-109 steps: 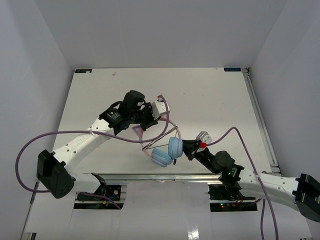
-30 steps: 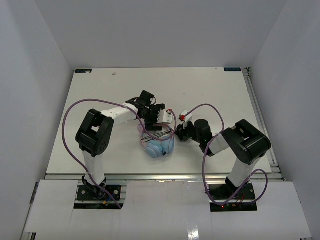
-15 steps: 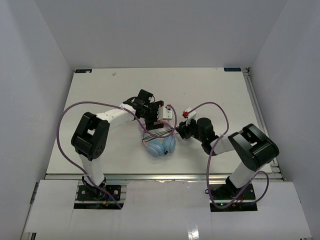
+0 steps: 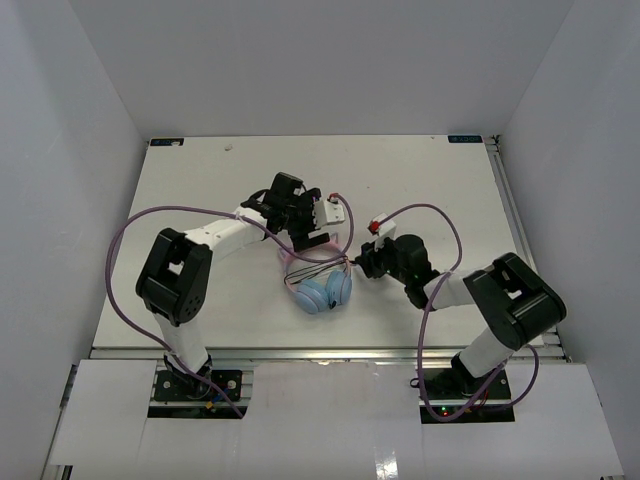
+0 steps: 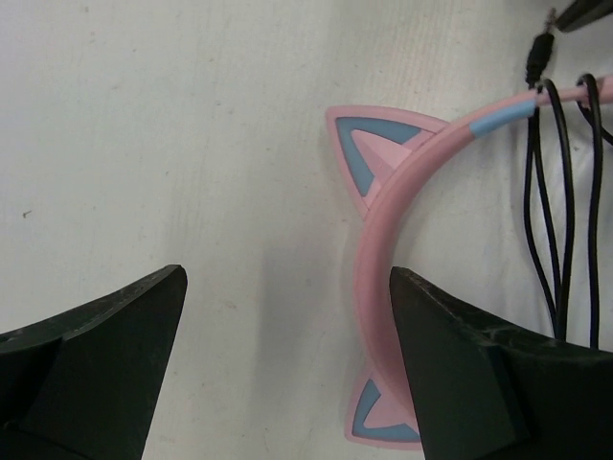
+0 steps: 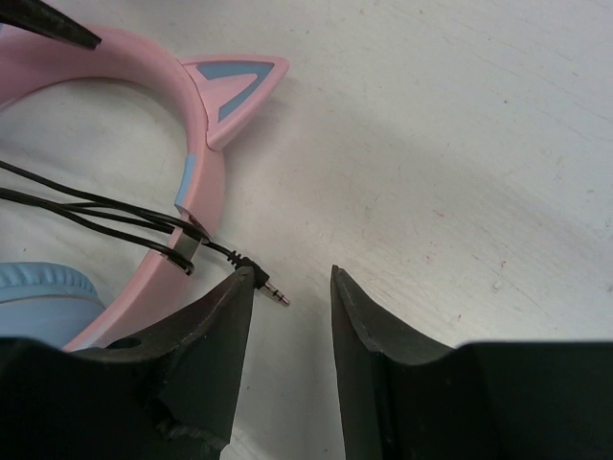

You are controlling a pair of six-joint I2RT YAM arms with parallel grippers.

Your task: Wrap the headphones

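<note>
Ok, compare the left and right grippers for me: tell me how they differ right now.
The left gripper stands wide open; the right gripper is open too, but with a much narrower gap. The left gripper has the pink headband by one finger; the right gripper has the cable's plug at its fingertip. Both hold nothing.

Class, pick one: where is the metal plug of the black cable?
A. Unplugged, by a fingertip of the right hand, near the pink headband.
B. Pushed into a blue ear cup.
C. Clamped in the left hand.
A: the plug shows its bare metal tip right at one fingertip of the open right hand.
</note>
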